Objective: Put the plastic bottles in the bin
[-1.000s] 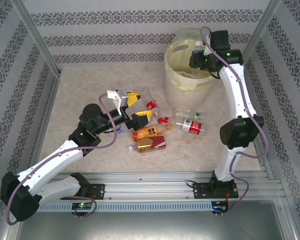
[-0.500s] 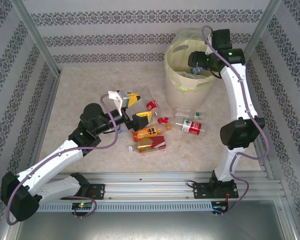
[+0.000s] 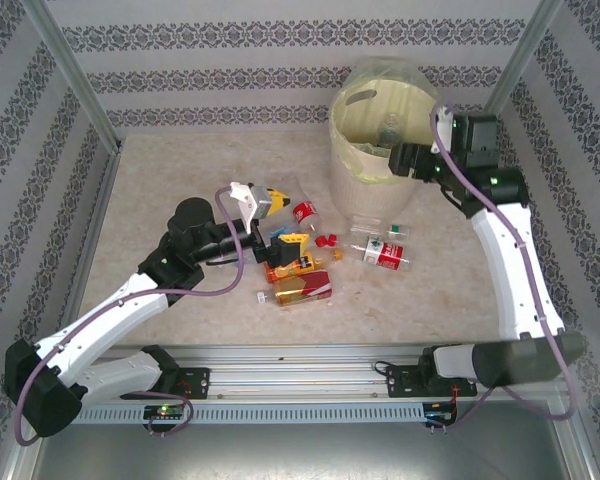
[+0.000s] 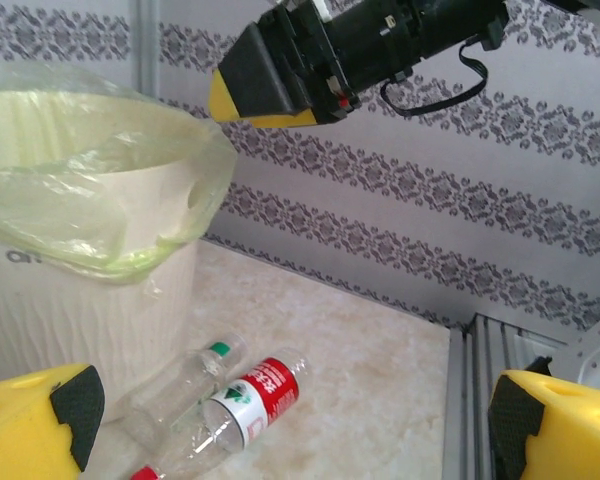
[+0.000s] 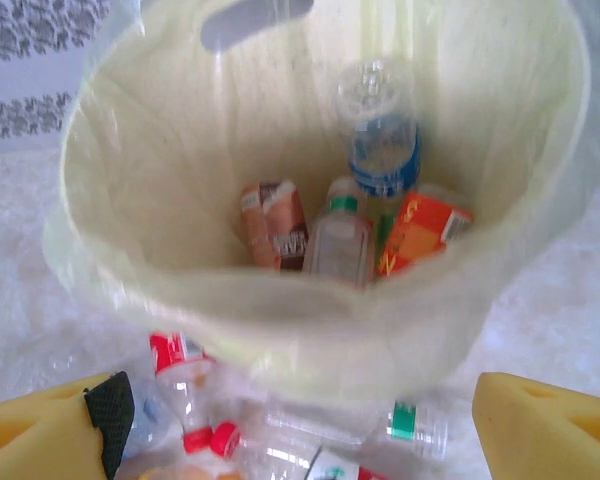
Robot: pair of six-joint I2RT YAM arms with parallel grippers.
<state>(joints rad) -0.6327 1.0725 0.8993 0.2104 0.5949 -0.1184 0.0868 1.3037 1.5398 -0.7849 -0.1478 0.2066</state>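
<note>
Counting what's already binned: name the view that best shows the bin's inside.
Right wrist: it looks down into the bin, bottles lying at the bottom. Top external catches its inner wall at an angle; left wrist, its outside and bagged rim.

The pale table point(image 3: 160, 180) holds the bin point(image 3: 352, 185), just beside the right gripper point(image 3: 402, 158). 2 orange bottles point(image 3: 302, 288) lie near the left gripper point(image 3: 281, 222), a red-label bottle point(image 3: 385, 253) farther to its right.

Bin point(image 4: 70, 320) cropped at left wrist view's left edge, plastic bottles point(image 5: 380, 150) inside hidden from view
</note>
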